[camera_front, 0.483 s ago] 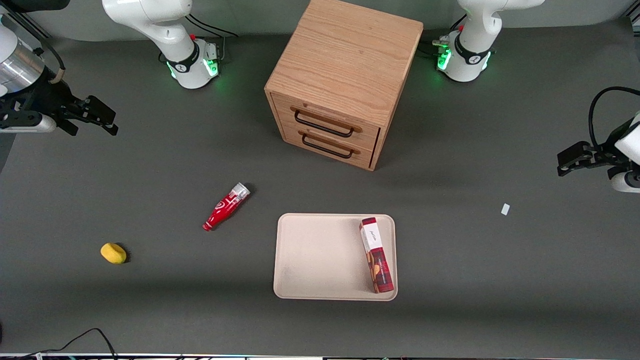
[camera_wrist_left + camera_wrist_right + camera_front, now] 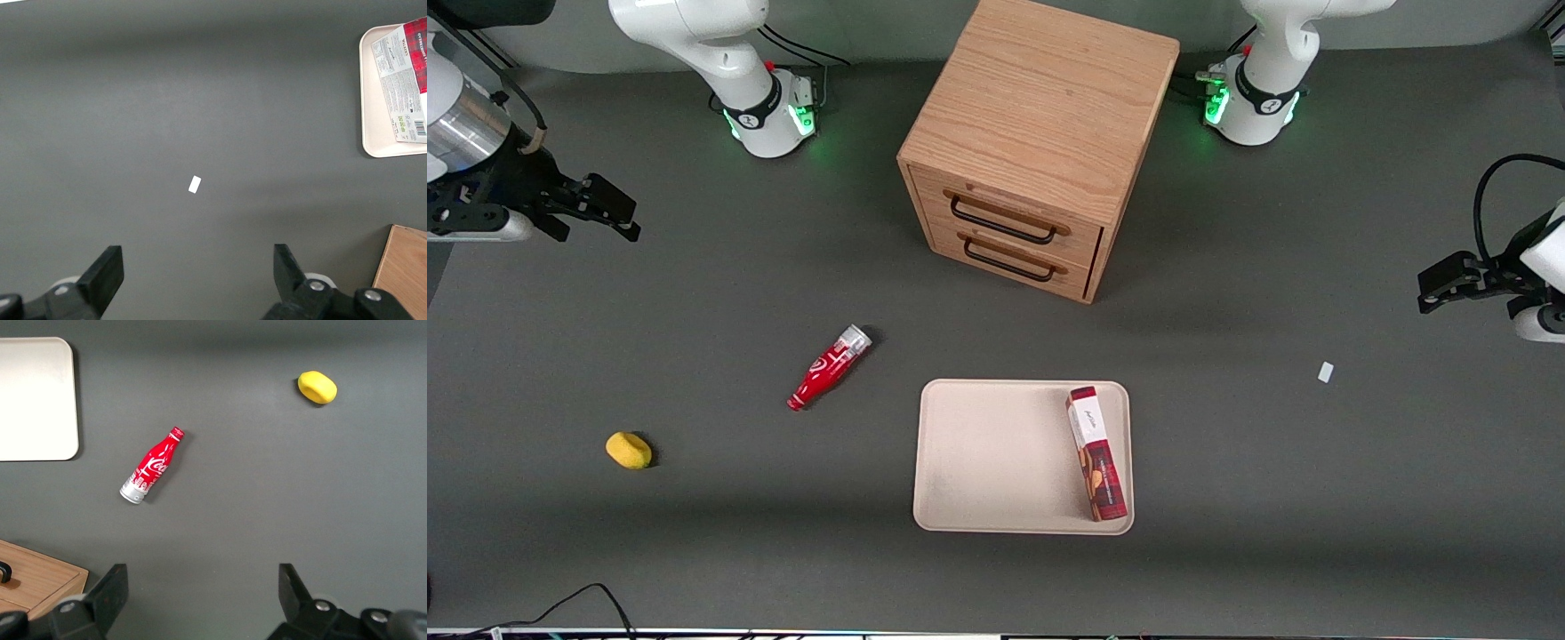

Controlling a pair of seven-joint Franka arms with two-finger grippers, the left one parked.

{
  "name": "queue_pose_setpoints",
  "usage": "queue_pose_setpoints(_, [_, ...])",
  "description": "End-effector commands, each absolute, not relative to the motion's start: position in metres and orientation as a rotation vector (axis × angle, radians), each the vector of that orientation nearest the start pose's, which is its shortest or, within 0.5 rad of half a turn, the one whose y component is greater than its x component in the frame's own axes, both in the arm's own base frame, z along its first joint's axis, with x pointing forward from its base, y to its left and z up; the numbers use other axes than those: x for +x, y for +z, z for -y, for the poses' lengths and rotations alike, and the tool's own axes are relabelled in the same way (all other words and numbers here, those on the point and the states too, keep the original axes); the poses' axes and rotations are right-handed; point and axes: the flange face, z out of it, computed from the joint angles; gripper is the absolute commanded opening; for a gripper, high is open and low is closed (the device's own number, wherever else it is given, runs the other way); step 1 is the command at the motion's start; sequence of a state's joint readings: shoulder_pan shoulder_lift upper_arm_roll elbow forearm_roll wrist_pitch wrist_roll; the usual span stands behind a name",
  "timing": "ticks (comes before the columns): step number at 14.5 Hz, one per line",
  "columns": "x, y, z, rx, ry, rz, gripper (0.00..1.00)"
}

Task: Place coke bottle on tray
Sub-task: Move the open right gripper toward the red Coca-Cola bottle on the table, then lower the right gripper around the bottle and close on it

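Observation:
The coke bottle (image 2: 829, 367) lies on its side on the dark table, red cap end nearer the front camera, silvery base end farther. It also shows in the right wrist view (image 2: 151, 466). The beige tray (image 2: 987, 458) lies beside it, a little nearer the front camera, and its corner shows in the right wrist view (image 2: 37, 400). My right gripper (image 2: 618, 213) is open and empty, high above the table at the working arm's end, well away from the bottle. Its fingertips (image 2: 115, 587) stand wide apart over bare table.
A red-and-white box (image 2: 1096, 453) lies in the tray at its edge toward the parked arm. A wooden two-drawer cabinet (image 2: 1032, 142) stands farther from the front camera than the tray. A yellow lemon-like object (image 2: 629, 450) lies toward the working arm's end. A small white scrap (image 2: 1325, 372) lies toward the parked arm's end.
My right gripper has barely moved. The bottle, tray and box have not moved.

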State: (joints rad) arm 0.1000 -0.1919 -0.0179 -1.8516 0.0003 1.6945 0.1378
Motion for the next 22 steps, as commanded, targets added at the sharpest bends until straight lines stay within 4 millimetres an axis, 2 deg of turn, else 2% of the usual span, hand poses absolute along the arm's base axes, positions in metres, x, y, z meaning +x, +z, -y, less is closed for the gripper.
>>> queue_pose_setpoints(1, [0.523,0.579,-0.056,-3.114,0.015,-0.192,1.00])
queue_pose_setpoints(2, [0.532,0.566,-0.063,-3.094,0.011,-0.317,1.00])
queue_pose_setpoints(4, [0.548,0.533,-0.093,-3.061,0.039,-0.483,1.00])
queue_pose_setpoints(6, [0.563,0.485,-0.116,-3.028,0.076,-0.688,1.00])
queue_pose_setpoints(7, [0.563,0.460,-0.132,-3.016,0.070,-0.733,1.00])
queue_pose_setpoints(12, [0.551,0.336,-0.156,-2.943,0.082,-0.985,1.00])
queue_pose_setpoints(14, [0.546,0.294,-0.178,-2.934,0.106,-1.038,1.00])
queue_pose_setpoints(19, [0.546,0.218,-0.188,-2.887,0.113,-1.131,1.00])
queue_pose_setpoints(22, [0.546,0.194,-0.187,-2.891,0.081,-1.131,1.00])
